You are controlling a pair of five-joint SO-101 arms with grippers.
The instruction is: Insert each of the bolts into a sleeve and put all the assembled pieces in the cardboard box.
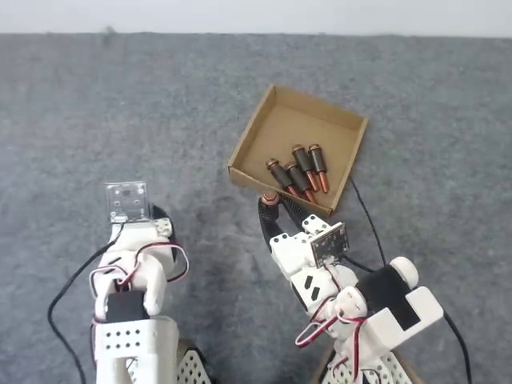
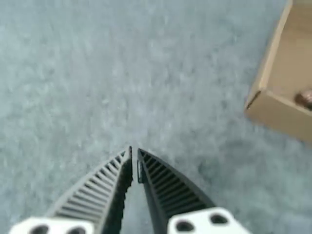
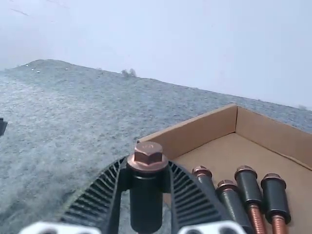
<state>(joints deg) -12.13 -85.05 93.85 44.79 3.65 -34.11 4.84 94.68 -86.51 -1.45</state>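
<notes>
My right gripper (image 3: 146,183) is shut on an assembled piece (image 3: 147,187), a copper bolt in a black sleeve, held upright with the bolt head on top. In the high view this gripper (image 1: 272,210) sits just outside the near wall of the cardboard box (image 1: 254,128), with the bolt head (image 1: 270,198) showing. Several assembled pieces (image 1: 298,171) lie side by side inside the box, also seen as dark sleeves with copper heads (image 3: 243,187). My left gripper (image 2: 135,158) hovers over bare carpet, shut and holding nothing, with the box corner (image 2: 273,105) off to one side.
Grey carpet (image 1: 120,104) covers the table. A pale wall (image 3: 170,34) rises beyond the far edge. A black cable (image 1: 364,220) runs from the right arm past the box's near corner.
</notes>
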